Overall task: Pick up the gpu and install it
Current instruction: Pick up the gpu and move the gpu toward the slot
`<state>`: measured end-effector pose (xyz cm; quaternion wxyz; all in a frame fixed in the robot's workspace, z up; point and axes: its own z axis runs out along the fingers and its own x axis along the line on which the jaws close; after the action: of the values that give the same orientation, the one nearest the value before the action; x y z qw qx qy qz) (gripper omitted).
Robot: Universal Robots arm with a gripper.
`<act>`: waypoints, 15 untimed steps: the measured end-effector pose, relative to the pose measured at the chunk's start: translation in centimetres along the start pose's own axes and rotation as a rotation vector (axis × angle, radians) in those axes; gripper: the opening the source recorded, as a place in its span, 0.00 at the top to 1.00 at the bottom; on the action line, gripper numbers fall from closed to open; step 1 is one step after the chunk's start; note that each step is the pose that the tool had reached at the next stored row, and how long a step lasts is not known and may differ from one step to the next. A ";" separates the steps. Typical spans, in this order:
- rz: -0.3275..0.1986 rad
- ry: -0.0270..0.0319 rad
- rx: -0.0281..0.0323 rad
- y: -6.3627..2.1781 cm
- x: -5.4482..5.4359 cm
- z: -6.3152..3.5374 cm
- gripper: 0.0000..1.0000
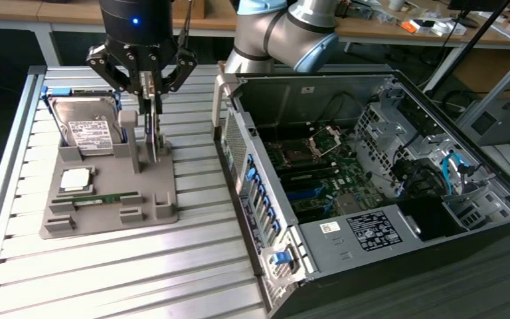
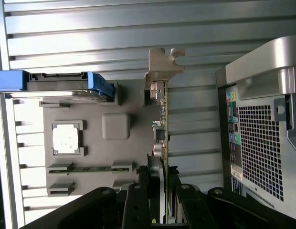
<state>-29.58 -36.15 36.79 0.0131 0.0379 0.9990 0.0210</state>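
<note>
On the exterior view's left, the hard drive [image 1: 87, 129] sits in the gray tray [image 1: 104, 219] on the counter [image 1: 104, 279]. Just right of it the gpu [image 1: 156, 143] stands on edge in its slot, with my gripper [image 1: 151, 106] half-closed, pinching its upper edge. I judge the card light and stiff but fragile, so I'd clamp the board and cooler, not the bracket [image 2: 163, 62]. The open case [image 1: 246, 179] lies to the right.

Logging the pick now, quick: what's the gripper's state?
Gripper: closed on the gpu, which stands upright in the grey holder.
</note>
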 end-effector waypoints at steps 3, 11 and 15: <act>0.000 0.0000 0.0000 0.00 0.0 -0.11 0.73; 0.000 0.0000 0.0000 0.02 0.0 -0.50 0.73; 0.000 0.0000 0.0000 0.03 0.0 -0.69 0.73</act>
<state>-29.58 -36.15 37.49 0.0131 0.0379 0.9990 0.0210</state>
